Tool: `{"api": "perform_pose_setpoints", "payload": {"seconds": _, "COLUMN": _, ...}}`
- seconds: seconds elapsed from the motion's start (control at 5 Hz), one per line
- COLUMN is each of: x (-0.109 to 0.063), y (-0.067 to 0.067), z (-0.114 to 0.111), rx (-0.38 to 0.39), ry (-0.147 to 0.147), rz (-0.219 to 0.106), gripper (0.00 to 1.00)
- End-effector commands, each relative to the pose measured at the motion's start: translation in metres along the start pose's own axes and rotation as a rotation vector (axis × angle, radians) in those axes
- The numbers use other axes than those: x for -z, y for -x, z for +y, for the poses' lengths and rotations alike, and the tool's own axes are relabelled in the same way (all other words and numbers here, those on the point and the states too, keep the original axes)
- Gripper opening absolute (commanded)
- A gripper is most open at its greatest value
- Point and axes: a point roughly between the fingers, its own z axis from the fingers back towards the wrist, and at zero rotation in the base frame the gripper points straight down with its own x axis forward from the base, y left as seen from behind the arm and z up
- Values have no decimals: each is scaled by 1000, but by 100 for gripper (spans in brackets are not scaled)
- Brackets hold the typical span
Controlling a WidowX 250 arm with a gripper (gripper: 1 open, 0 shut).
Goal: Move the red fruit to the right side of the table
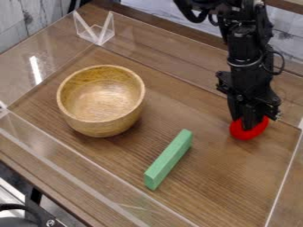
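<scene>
— Wood-grain bench [106,168] with clear walls; where was the red fruit [250,131]?
— Far right, clenched in the claw [250,125], low over the wood (bowl [102,98] well apart). Placing step; next, let go.

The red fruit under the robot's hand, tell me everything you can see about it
The small glossy red toy fruit looks like smooth plastic, rounded, bright red. Only its lower part shows; the black robot hand covers the top, so no leaves or stem can be made out. The hand points steeply down and is shut on it. The fruit sits low at the right side of the brown wood-grain table, near the clear wall; whether it touches the tabletop cannot be told. Nothing else touches it.
</scene>
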Motion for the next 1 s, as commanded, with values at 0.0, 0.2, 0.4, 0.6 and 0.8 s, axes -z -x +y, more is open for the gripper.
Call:
{"api": "perform_pose_setpoints", "payload": {"seconds": 0.0, "x": -15, "y": -14, "z": 9, "rx": -20, "ry": -21, "rz": -36, "gripper": 0}}
{"api": "perform_pose_setpoints", "payload": {"seconds": 0.2, "x": -18, "y": -16, "z": 17, "rx": -45, "ry": -28, "rz": -31, "gripper": 0}}
{"api": "perform_pose_setpoints", "payload": {"seconds": 0.4, "x": -15, "y": -15, "z": 15, "rx": -71, "ry": -30, "rz": -30, "gripper": 0}}
{"api": "perform_pose_setpoints", "payload": {"seconds": 0.6, "x": -11, "y": -14, "z": 10, "rx": -91, "ry": -26, "rz": -27, "gripper": 0}}
{"api": "perform_pose_setpoints", "payload": {"seconds": 0.8, "x": -5, "y": -4, "z": 15, "rx": -127, "ry": -32, "rz": -27, "gripper": 100}}
